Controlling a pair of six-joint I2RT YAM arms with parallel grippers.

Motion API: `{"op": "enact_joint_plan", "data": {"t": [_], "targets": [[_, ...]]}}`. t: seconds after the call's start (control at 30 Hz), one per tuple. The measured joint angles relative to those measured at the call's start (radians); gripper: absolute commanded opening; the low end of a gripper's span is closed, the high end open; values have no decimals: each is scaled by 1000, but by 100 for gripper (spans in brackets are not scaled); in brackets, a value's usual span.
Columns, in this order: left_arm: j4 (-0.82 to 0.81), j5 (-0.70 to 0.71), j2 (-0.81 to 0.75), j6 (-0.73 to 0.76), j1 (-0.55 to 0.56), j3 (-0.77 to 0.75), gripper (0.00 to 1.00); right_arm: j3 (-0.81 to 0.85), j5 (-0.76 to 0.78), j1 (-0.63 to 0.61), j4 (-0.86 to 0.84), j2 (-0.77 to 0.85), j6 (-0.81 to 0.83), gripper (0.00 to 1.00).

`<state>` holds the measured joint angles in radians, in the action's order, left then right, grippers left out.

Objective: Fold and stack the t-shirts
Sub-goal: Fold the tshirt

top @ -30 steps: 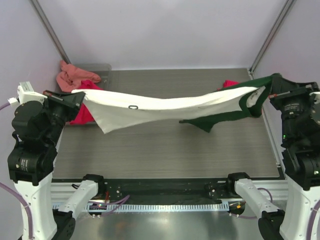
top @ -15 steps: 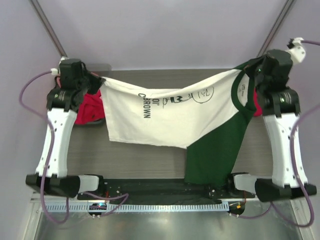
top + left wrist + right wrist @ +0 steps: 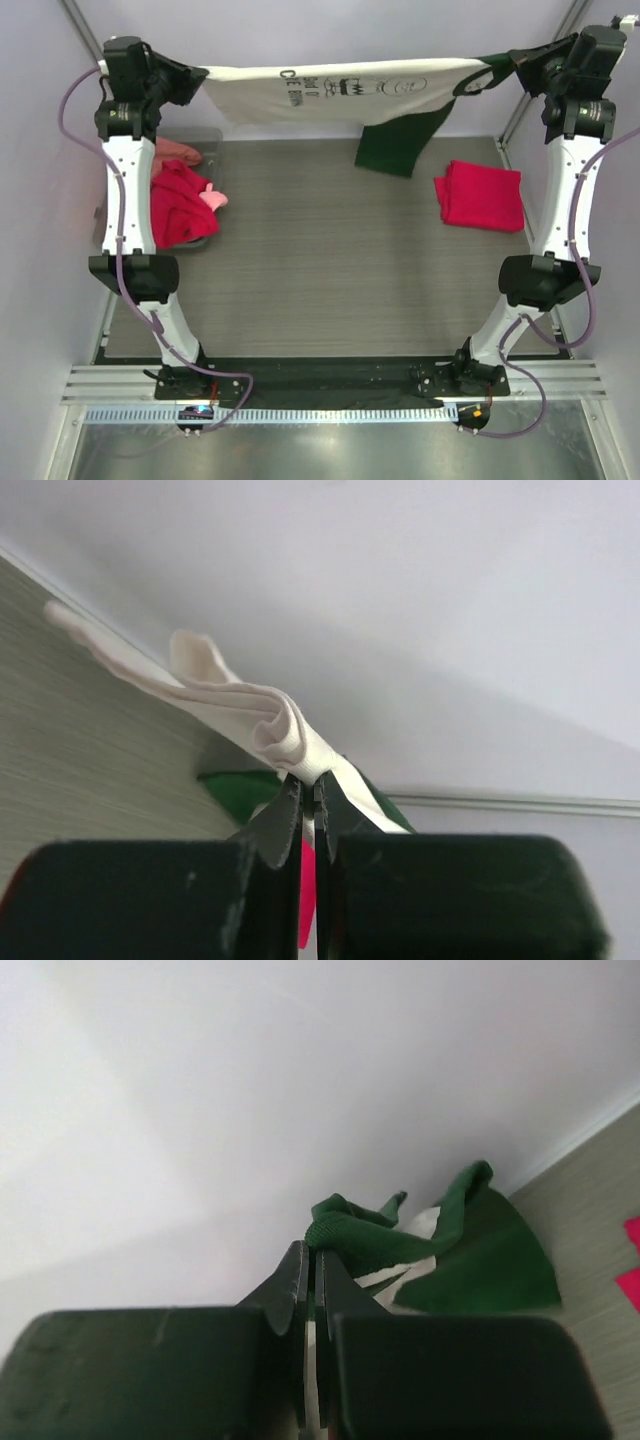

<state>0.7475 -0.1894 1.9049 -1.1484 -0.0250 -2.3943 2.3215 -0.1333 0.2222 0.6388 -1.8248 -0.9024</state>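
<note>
A cream-white t-shirt (image 3: 330, 92) with dark green shoulders and dark print hangs stretched high over the far end of the table, a green sleeve (image 3: 395, 145) dangling. My left gripper (image 3: 196, 78) is shut on its cream hem corner (image 3: 285, 735). My right gripper (image 3: 506, 62) is shut on its green shoulder edge (image 3: 360, 1232). A folded crimson-pink t-shirt (image 3: 481, 195) lies on the table at the right. A heap of unfolded shirts, crimson (image 3: 178, 205), salmon (image 3: 176, 152) and light pink (image 3: 213, 197), lies at the left.
The heap sits in a translucent grey tray (image 3: 203, 141) at the far left. Both arms (image 3: 133, 190) (image 3: 563, 180) stand raised and extended along the table's sides. Frame posts (image 3: 80, 28) run up the far corners. The wood-grain tabletop (image 3: 320, 270) shows between the arms.
Both grippers have carried the cream and green shirt from over the middle of the table to the far end, pulling it taut and high. The folded crimson shirt is now uncovered.
</note>
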Motion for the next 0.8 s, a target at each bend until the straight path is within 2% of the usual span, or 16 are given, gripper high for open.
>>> {"op": "enact_joint_plan", "data": {"t": [0.07,0.13,0.27,0.4,0.5,0.67,0.8], "targets": [[-92,-32,-29,-6,-19,87,0,-31,-37,8,-36,25,-13,1],[-192,-54,-82,-9,-29,246,0,-152,-66,11,-95,86,-20,1],[-351,-79,-166,-1,-32,592,0,-582,-114,22,-233,273,-36,1],[-465,-100,-236,6,-32,961,0,-957,-127,56,-302,384,-41,1],[-516,-103,-288,22,-32,1195,0,-1159,-125,70,-332,441,-36,1],[-560,-117,-396,62,-32,1448,0,-1431,-116,77,-357,586,3,1],[-597,-118,-543,96,-32,1609,0,-1566,-85,94,-355,728,43,1]]}}
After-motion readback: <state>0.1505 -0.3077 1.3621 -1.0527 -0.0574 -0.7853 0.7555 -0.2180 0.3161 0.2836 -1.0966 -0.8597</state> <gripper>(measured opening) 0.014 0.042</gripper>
